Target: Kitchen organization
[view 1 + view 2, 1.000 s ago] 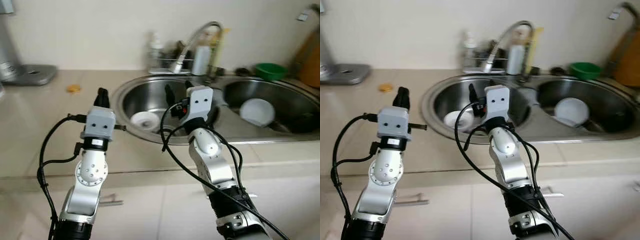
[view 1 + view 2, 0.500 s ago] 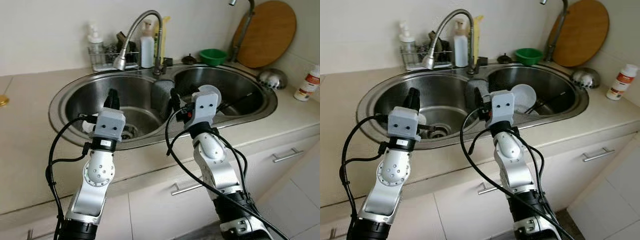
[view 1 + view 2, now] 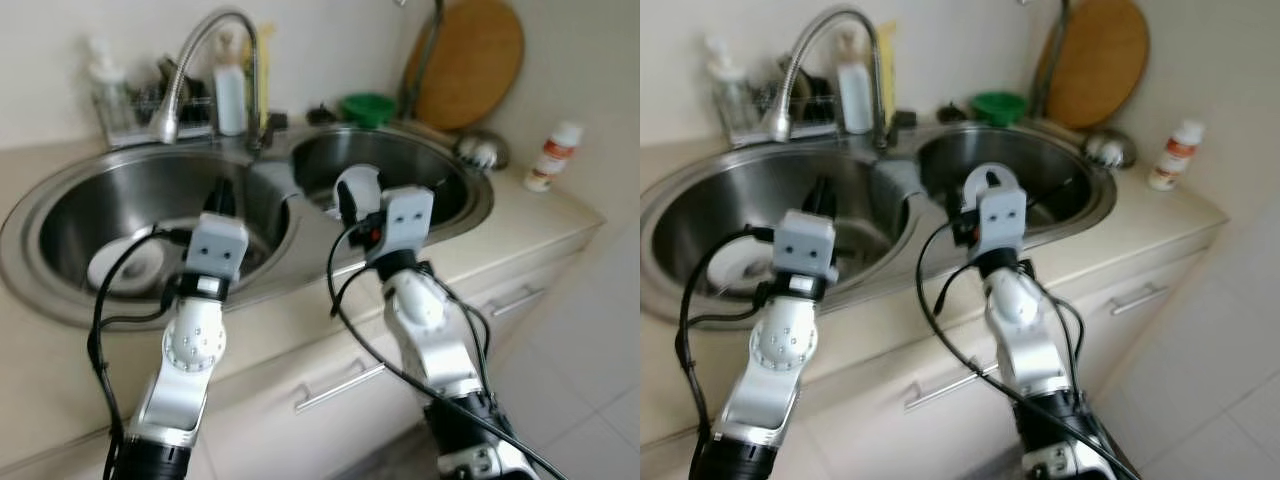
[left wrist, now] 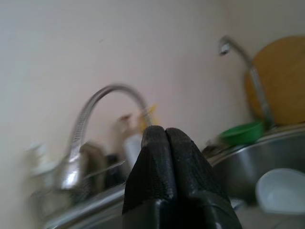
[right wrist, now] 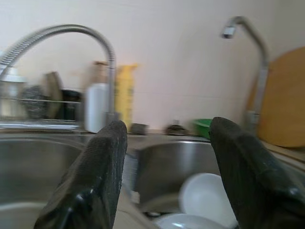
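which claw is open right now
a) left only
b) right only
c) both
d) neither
b) In the right wrist view the right claw has its two black fingers spread wide, with the sink basin and a white bowl visible between them, while in the left wrist view the left claw has its fingers pressed together with no gap.

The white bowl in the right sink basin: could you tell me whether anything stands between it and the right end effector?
Nothing visible does: the open right end effector faces the white bowl directly.
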`<state>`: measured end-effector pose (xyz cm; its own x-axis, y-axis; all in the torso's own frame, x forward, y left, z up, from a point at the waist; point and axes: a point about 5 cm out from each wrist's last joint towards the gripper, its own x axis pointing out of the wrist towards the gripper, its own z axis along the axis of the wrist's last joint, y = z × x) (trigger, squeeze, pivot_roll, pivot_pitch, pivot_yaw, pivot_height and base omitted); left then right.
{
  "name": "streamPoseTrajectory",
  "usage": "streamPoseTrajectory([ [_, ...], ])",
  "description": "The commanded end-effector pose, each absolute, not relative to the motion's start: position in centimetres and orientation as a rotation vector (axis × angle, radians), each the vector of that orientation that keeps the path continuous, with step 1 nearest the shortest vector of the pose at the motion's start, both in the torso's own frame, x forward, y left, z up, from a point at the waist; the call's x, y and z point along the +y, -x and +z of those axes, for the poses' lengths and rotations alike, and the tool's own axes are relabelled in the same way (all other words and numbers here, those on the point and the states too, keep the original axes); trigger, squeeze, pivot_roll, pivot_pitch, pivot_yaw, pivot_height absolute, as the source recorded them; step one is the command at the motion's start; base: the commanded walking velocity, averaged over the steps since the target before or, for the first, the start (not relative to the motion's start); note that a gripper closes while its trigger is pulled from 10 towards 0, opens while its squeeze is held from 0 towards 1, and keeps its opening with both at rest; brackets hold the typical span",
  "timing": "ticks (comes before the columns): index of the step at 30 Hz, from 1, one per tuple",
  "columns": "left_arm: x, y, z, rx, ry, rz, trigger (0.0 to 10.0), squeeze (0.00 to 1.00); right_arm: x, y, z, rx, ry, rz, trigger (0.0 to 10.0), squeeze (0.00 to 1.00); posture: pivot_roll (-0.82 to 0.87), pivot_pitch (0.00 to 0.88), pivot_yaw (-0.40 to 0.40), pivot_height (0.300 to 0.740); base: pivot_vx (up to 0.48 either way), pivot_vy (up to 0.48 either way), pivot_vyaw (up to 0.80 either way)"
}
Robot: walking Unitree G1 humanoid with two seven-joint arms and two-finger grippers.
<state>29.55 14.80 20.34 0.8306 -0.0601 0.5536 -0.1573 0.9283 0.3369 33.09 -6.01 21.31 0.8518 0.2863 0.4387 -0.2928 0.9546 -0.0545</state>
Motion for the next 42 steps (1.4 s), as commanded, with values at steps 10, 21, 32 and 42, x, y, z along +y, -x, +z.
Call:
streamPoseTrajectory([
  [10,14.1,-29.5,20.2,-0.601,-0.372,0.030,10.0,0.00,-7.2,-33.2,21.3,-0.467,0.010,0.267,10.0,0.00,-0.03,0.000,-0.023,0.740,0.000,-0.032,-0.80],
  [21,13.9,-29.6,19.9,-0.591,-0.387,0.018,10.0,0.00,-7.5,-33.3,21.1,-0.460,0.008,0.246,10.0,0.00,-0.03,0.000,-0.021,0.740,0.000,0.000,-0.80],
  [32,13.3,-29.6,18.4,-0.528,-0.401,-0.041,10.0,0.00,-8.8,-33.7,19.2,-0.385,0.080,0.165,10.0,0.00,-0.04,0.000,-0.015,0.740,0.000,0.000,-0.80],
  [42,13.5,-29.8,17.7,-0.490,-0.412,-0.042,10.0,0.00,-9.3,-33.8,17.9,-0.318,0.123,0.117,10.0,0.00,-0.04,0.000,-0.012,0.740,0.000,-0.035,-0.77],
])
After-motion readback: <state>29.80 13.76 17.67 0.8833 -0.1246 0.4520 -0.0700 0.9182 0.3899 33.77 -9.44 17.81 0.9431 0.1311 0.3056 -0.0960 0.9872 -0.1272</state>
